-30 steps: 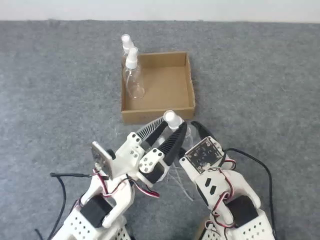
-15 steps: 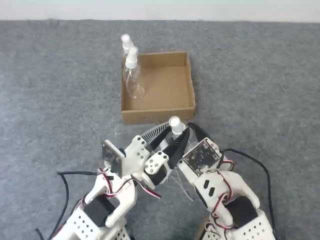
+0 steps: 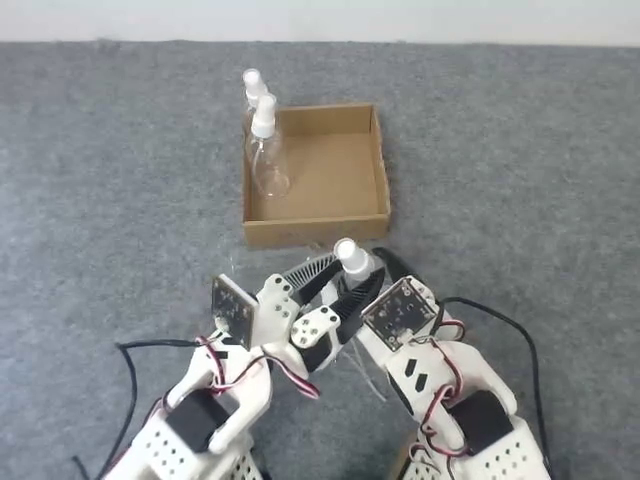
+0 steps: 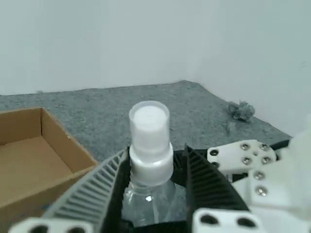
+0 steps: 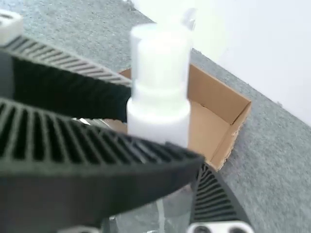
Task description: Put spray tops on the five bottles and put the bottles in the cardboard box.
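Grey carpet covers the desk (image 3: 520,150). On the far left side stands the corner bottle (image 3: 251,90), clear with a white spray top, right at the far left corner of the cardboard box (image 3: 381,170); whether its base is inside the box or just outside cannot be told. Just beside it, nearer, the boxed bottle (image 3: 268,158) stands inside the box against the left wall, also with a white spray top. The box lies open, near the middle of the desk, with its brown floor bare to the right of that bottle.

Nearer than the box, the two arms meet around one clear bottle (image 4: 148,200) that is just in front of the box's near wall. The left gripper (image 3: 338,276) comes in from the near left. Its black ribbed fingers (image 4: 111,184) are opening on either side of the white spray top (image 4: 149,141) at its collar, where it meets the bottle's neck. The top's round cap sticks up above the fingers. The right gripper (image 3: 368,272) comes in from the near right, lower down. In the right wrist view its fingers close narrowly on the bottle's clear body, below the left gripper. The bottle is upright, tilted slightly, between the two grippers.
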{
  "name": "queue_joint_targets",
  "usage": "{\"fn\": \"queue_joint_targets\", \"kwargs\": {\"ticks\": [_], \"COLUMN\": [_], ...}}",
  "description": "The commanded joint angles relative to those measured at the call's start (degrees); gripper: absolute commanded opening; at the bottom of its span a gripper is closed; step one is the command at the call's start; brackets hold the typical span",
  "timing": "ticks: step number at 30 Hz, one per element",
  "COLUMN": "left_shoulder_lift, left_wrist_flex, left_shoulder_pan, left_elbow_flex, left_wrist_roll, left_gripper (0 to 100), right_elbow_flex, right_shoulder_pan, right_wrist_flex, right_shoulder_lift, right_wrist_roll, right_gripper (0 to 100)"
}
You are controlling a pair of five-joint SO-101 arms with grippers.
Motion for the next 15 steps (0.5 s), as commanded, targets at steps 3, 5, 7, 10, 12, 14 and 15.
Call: {"fn": "queue_joint_targets", "kwargs": {"ticks": [3, 5, 7, 10, 12, 14, 15], "left_shoulder_lift": [-0.79, -0.79, -0.79, -0.79, -0.79, -0.79, -0.79], "left_wrist_flex": [10.37, 12.04, 12.57, 12.48, 12.31, 12.31, 12.22], "left_shoulder_pan": [0.44, 0.18, 0.09, 0.09, 0.09, 0.09, 0.09], "left_elbow_flex": [-8.92, -10.59, -12.0, -13.14, -13.49, -13.93, -14.11], "left_wrist_roll": [-0.18, -0.18, -0.09, 0.0, 0.0, 0.0, 0.0], "left_gripper": [16, 16, 16, 16, 16, 16, 16], "right_elbow_flex": [-2.55, -2.55, -2.37, -2.11, -2.02, -2.02, -2.02], "right_shoulder_pan": [0.84, 1.27, 1.36, 1.1, 1.1, 1.1, 1.1], "right_wrist_flex": [-1.89, -1.98, -1.98, -1.98, -1.98, -1.98, -1.98], "right_shoulder_lift": [-0.92, -0.92, -0.92, -0.92, -0.92, -0.92, -0.92], "right_wrist_roll": [0.79, 0.79, 0.79, 0.79, 0.79, 0.79, 0.79], "right_gripper": [0.7, 0.7, 0.7, 0.7, 0.7, 0.7, 0.7]}}
